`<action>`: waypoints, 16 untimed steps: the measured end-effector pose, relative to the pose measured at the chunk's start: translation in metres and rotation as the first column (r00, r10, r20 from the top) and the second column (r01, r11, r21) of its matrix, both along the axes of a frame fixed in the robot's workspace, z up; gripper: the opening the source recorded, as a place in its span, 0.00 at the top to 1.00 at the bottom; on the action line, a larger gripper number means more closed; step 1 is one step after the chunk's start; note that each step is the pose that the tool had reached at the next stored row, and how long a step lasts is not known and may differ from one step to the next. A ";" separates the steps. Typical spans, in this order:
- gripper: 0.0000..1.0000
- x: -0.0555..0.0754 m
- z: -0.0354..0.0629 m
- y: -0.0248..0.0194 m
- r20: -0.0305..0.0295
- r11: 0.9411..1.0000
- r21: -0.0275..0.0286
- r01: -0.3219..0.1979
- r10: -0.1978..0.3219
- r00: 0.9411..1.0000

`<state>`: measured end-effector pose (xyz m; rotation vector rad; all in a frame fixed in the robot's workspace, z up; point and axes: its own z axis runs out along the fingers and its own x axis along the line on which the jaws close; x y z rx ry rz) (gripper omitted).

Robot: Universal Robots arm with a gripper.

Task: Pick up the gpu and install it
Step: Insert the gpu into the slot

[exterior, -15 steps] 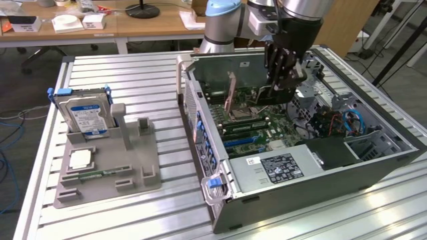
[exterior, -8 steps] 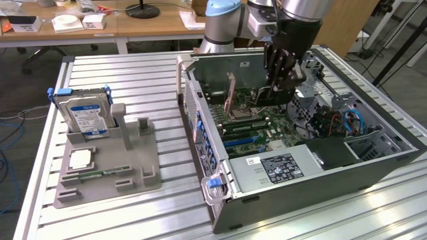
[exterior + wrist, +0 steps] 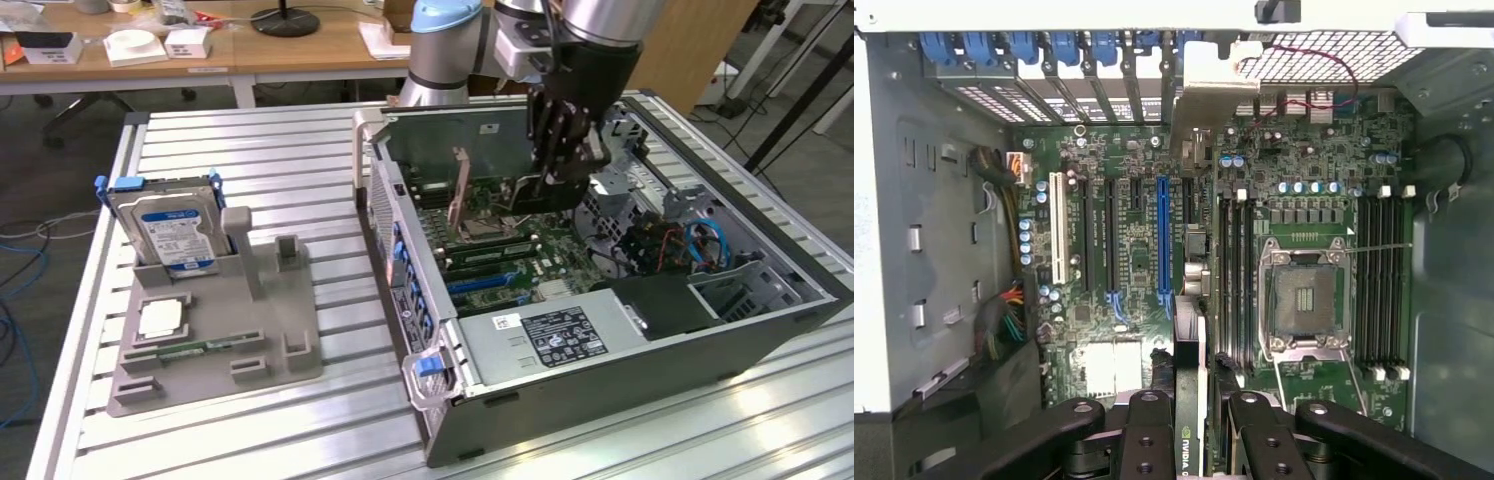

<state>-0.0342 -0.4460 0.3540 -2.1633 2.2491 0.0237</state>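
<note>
Silver slatted table (image 3: 267, 140) carries 1 open computer case (image 3: 747, 330) lying on its side and 1 grey holder tray (image 3: 267, 340) well apart on the exterior view's left. The tray holds 1 hard drive (image 3: 167, 228) with a blue label, standing upright in a slot, 1 square processor chip (image 3: 162, 318) lying flat, and 1 narrow green memory stick (image 3: 200, 348) beside it.

Inside the case, 1 gpu (image 3: 461, 192) stands on edge over the motherboard (image 3: 507, 265), thin and black, its long side running up toward the case's rear wall. In the exterior view the claw (image 3: 561, 170) hangs from 1 arm (image 3: 601, 40) and holds the card between its fingers. The wrist view looks straight down the card's thin edge (image 3: 1191, 400), which passes between the 2 black fingers (image 3: 1144, 440); its silver bracket (image 3: 1216, 100) reaches the rear slot openings. The claw is closed on the gpu, the card's edge sitting between the finger pads.

Also countable on the board: 1 empty processor socket (image 3: 1301, 300) and 1 blue expansion slot (image 3: 1163, 235).

The card's lower edge is hidden by its own body, so whether it is seated in a slot cannot be told. The fingers' bases are cut off at the wrist picture's border. The arm's upper part is cut off in the exterior view.
</note>
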 end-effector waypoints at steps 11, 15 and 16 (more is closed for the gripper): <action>0.74 -0.001 -0.0031 0.0000 0.000 1.000 0.000 0.000 0.000 1.000; 0.74 -0.001 -0.0042 0.0000 0.000 1.000 0.000 0.000 0.000 1.000; 0.74 -0.001 -0.0044 0.0000 0.000 1.000 0.000 0.000 0.000 1.000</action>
